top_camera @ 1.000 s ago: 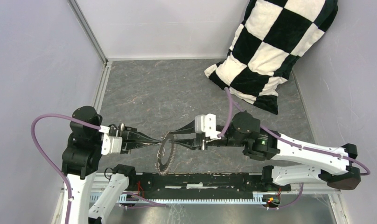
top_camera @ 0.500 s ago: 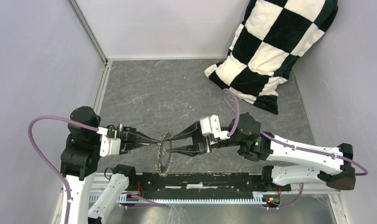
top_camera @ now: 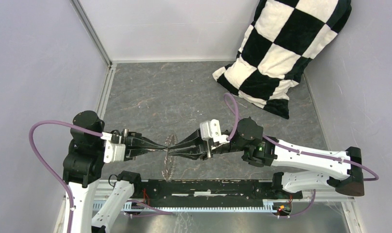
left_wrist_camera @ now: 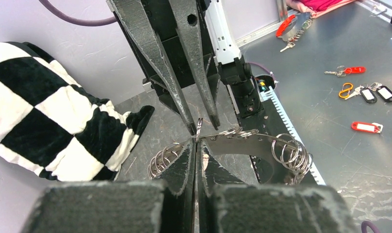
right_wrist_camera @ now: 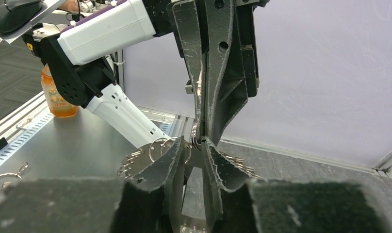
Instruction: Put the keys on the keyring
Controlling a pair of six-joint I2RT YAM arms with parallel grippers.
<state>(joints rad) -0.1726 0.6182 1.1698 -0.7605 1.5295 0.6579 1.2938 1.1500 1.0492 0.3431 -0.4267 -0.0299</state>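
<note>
A grey surface [top_camera: 184, 92], walled left, far and right, stretches open from the hands to the far wall. A checkered pillow [top_camera: 286, 53] fills the far right corner. Close to the near edge, the left hand [top_camera: 163, 147] pinches the upright keyring [top_camera: 167, 167]. The right hand [top_camera: 174, 148], narrowly parted, straddles its rim.

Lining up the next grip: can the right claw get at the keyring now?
Probably yes: the right claw straddles the keyring rim just beyond the shut left claw; nothing blocks it.
</note>
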